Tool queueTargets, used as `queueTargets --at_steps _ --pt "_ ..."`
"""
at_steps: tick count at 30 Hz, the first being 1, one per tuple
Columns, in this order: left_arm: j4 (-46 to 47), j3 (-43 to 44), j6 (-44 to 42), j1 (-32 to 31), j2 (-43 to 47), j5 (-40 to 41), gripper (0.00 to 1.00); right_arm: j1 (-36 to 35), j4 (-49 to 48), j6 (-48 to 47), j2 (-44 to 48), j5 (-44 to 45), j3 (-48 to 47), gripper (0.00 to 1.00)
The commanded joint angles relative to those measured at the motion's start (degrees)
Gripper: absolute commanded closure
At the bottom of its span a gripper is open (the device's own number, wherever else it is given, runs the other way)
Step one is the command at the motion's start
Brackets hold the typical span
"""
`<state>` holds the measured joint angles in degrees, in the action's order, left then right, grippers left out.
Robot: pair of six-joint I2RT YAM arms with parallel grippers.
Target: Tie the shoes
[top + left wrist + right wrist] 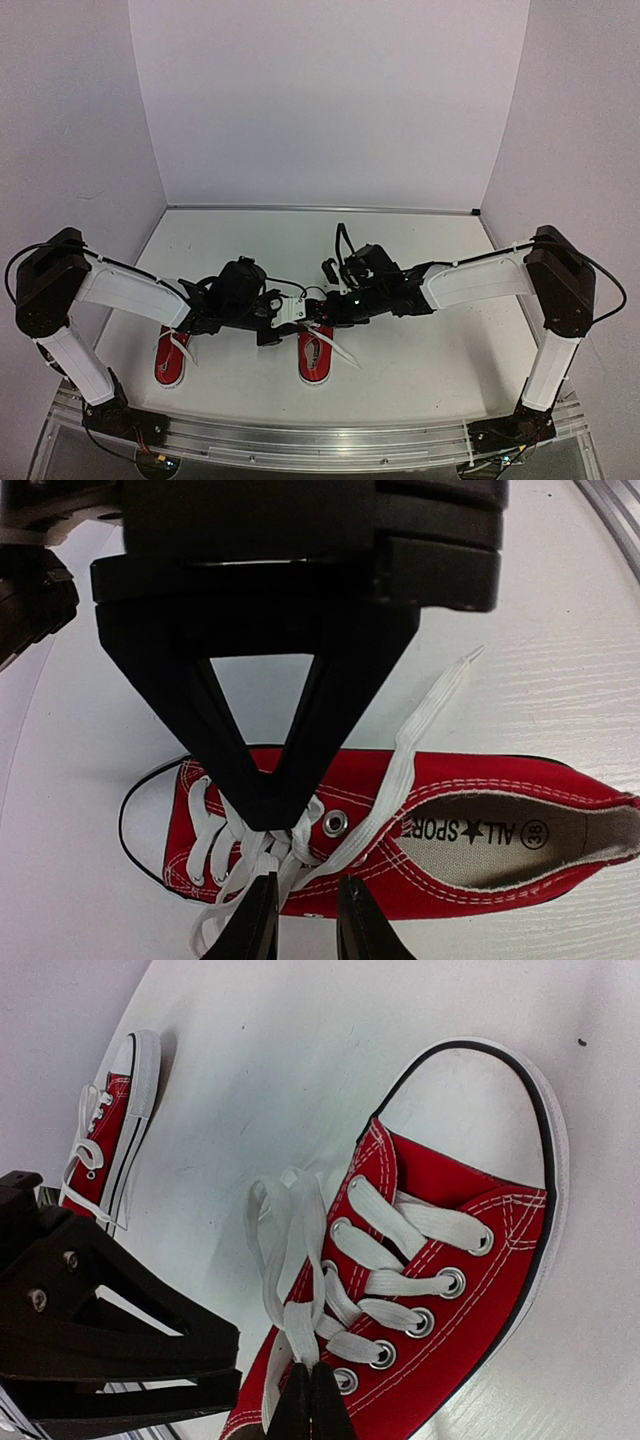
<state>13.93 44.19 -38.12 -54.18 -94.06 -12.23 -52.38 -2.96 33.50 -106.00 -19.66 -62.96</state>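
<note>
Top view: both arms reach in over the table [430,365] and meet at the middle. The left gripper [272,322] and right gripper [318,306] sit close together above the toe end of the centre shoe [315,365]. The left shoe [168,362] lies well apart, under the left forearm. Left wrist: left fingers [258,920] are apart with a narrow gap. They clamp nothing visible and hover just over the laced front of the centre shoe, which lies on its sole with toe to frame left. One loose lace [425,720] trails across the opening onto the table. The right gripper's tip comes down onto the lacing near the top eyelets. Right wrist: right fingers are pressed together, pinching a white lace loop [290,1245] lifted off the eyelet rows. The other shoe is far off at upper left, with the left gripper just beside at lower left.
</note>
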Motion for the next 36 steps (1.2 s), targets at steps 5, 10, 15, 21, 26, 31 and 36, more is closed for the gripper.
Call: queueTargets --at_steps 5,10,15,21,26,31,36 --pt "0.6 3.0 -1.1 -1.0 -2.8 0.9 0.79 0.2 -1.1 0.2 0.4 0.2 -0.7 1.0" --pt "1.0 3.4 -1.0 -1.3 -3.5 1.2 0.83 0.2 -1.1 0.2 0.2 0.1 -0.8 1.0" --pt "1.1 3.3 -0.3 -1.3 -3.1 1.6 0.99 0.3 -1.1 0.2 0.3 0.1 -0.8 1.0" --pt "3.6 2.1 2.6 -1.3 -1.1 3.6 1.0 0.3 -1.1 0.3 0.4 0.0 -1.0 1.0" --pt "2.4 2.8 3.1 -1.3 -1.0 3.8 1.0 0.3 -1.1 0.4 0.2 -0.2 -1.3 1.0" --pt "3.2 2.9 3.9 -1.2 -1.0 4.5 1.0 0.3 -1.1 0.5 0.2 -0.3 -1.3 1.0" --pt "3.1 4.5 5.4 -1.2 -2.5 6.7 1.0 0.3 -1.1 0.5 0.5 -0.1 -1.1 1.0"
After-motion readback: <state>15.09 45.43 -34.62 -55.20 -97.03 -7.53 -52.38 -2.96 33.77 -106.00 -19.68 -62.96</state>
